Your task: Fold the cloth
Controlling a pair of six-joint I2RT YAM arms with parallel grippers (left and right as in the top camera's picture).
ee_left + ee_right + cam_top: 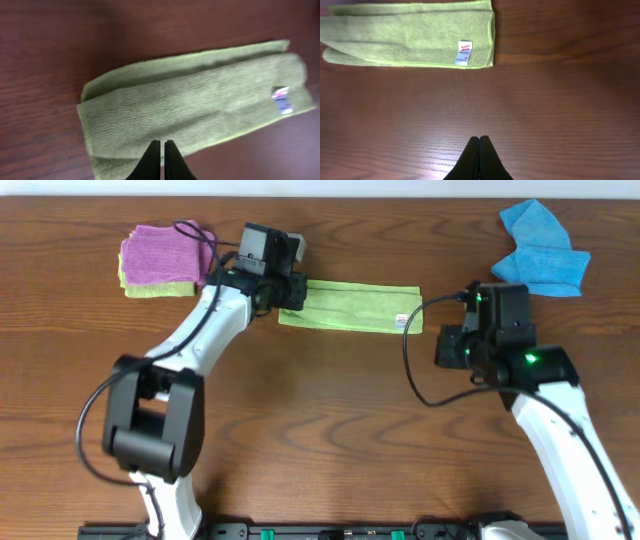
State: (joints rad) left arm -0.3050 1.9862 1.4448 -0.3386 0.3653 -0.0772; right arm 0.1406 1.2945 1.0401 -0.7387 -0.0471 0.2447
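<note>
Overhead, we see the cloth (350, 307) lying as a long folded strip on the worktop (330, 430), its white tag (402, 320) at the right end. Our left gripper (162, 146) is closed over the strip's left end (contact unclear). Our right gripper (479, 141) is closed above the worktop, apart from the cloth.

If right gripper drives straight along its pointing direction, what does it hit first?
Probably bare table, short of the cloth and its tagged end; the shut right gripper points at wood. Depth unclear.
</note>
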